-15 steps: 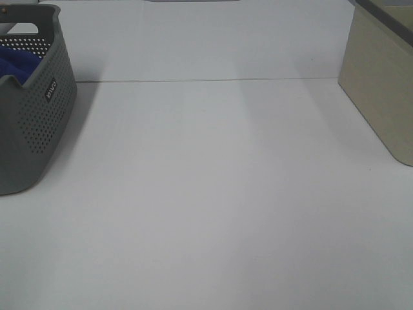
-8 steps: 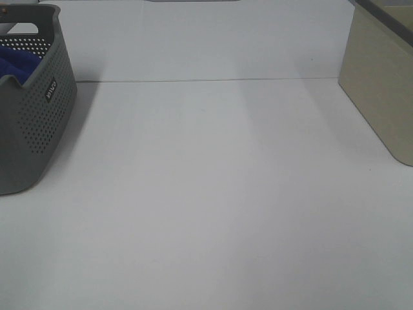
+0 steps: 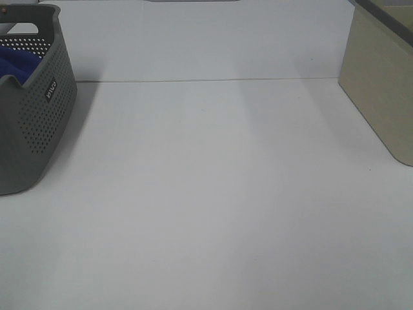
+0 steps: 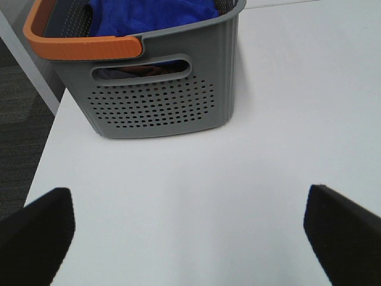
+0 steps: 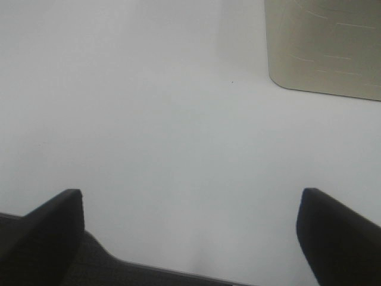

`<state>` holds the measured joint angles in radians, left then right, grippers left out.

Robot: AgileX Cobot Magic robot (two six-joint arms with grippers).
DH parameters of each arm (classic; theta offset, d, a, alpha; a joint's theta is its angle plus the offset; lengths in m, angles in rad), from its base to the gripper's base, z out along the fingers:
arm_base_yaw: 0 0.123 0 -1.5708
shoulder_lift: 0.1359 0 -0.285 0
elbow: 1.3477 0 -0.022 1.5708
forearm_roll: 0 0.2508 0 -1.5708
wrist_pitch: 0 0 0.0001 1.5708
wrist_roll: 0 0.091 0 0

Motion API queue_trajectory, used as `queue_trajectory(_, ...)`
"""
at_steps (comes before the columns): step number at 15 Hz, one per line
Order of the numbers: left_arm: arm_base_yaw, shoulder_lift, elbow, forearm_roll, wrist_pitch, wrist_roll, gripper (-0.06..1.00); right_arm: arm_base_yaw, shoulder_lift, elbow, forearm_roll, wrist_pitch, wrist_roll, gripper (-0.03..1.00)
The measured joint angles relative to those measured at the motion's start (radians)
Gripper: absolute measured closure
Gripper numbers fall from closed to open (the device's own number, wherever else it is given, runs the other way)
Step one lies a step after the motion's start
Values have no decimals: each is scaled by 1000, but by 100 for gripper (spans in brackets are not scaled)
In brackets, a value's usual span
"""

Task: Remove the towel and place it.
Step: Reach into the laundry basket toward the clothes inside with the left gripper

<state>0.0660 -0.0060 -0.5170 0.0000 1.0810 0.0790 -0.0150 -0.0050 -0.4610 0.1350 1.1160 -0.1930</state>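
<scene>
Towel point(image 4: 152, 13), royal-blue microfibre cloth, bunched in grey perforated plastic basket point(image 4: 161, 104). Left gripper point(image 4: 190, 202), right gripper point(image 5: 190, 202) both wide, empty. I'd go left over rim, pinch probably topmost fold.

Grey basket point(image 3: 35, 135), beige bin point(image 3: 381, 84), white table point(image 3: 213, 194)

The towel point(image 4: 152, 13) is a solid royal blue with no pattern. The basket point(image 4: 161, 101) holding it is mid grey, its walls punched with even rows of small round holes. The basket's handle point(image 4: 83, 45) is bright orange, and small white lettering point(image 3: 51, 90) marks one side. The counter point(image 3: 213, 194) under the basket is plain white, crossed by one thin dark seam point(image 3: 206, 80). Across the counter from the basket, the box point(image 3: 381, 90) is pale beige with a dark rim. The left end effector point(image 4: 189, 232) and right end effector point(image 5: 190, 232) are black.
</scene>
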Motion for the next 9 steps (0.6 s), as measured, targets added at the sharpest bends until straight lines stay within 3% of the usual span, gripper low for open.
queue_trajectory(9,0,0,0,0,0,0,-5,0,0,0,0,0,0,3)
